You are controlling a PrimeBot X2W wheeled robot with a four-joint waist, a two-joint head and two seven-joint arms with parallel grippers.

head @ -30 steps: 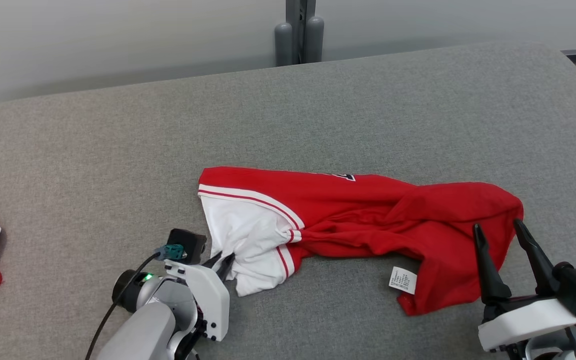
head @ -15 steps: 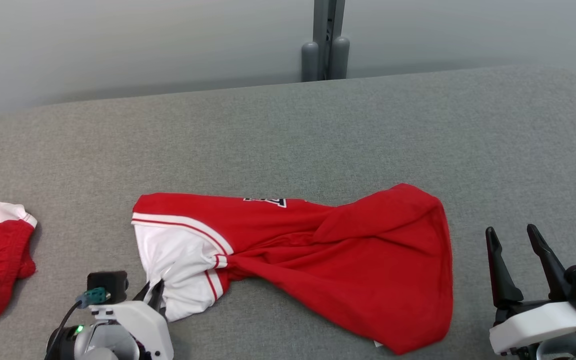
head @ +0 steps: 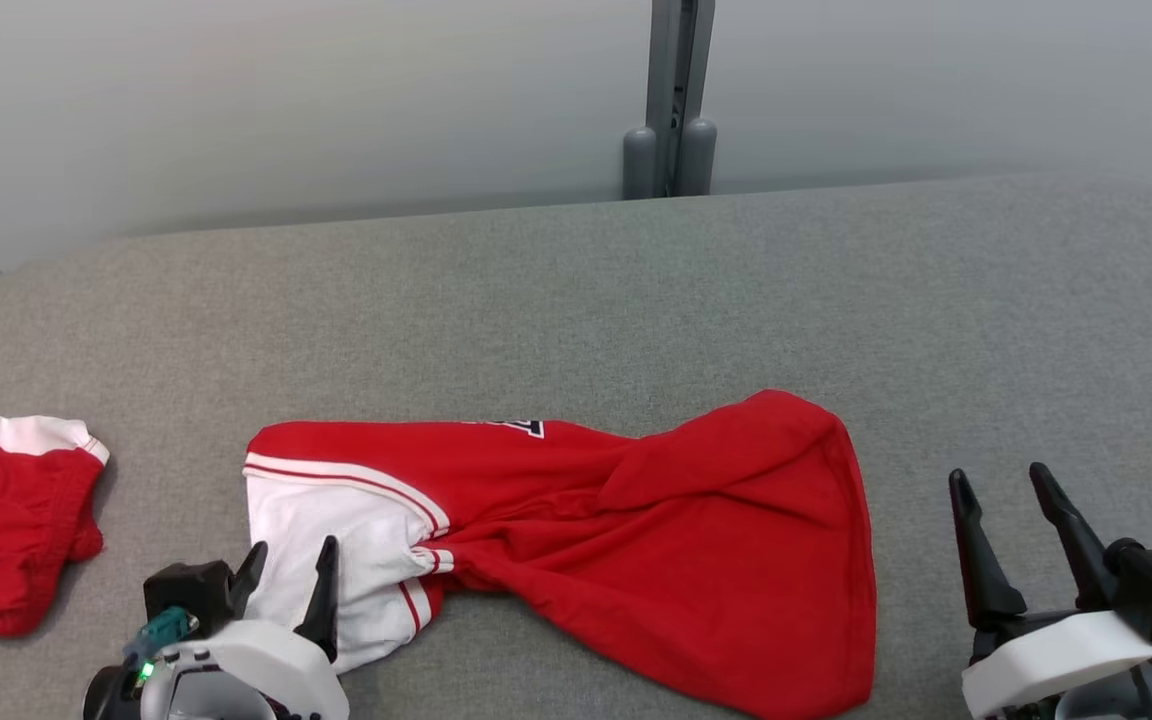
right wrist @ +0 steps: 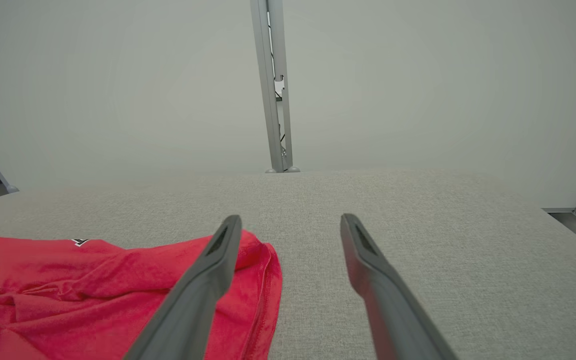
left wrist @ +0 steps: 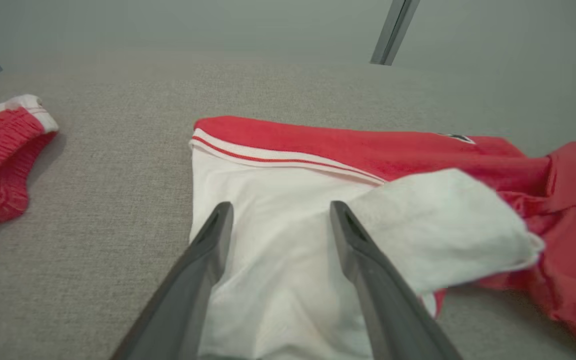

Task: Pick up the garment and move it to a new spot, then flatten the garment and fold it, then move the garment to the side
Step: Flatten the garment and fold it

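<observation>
**A:** What takes up most of the scene?

**B:** A grey, fabric-covered counter (head: pixel 576 300), running wide from side to side.

**A:** Where is the garment?

**B:** The garment (head: pixel 636 530), red with a white part edged in stripes, lies crumpled on the counter's near middle. Its white end points left and its red end fans out to the right.

**A:** Anything else lying there?

**B:** A second red and white cloth (head: pixel 6 530) sits at the far left, well apart from the garment.

**A:** The right tool?

**B:** The right tool (head: pixel 997 472) is spread wide and empty, near the red end but apart from it.

**A:** And the left tool?

**B:** The left tool (head: pixel 294 547) is spread too, with its fingers over the white end and pinching nothing. I cannot tell whether they touch the cloth.
</observation>
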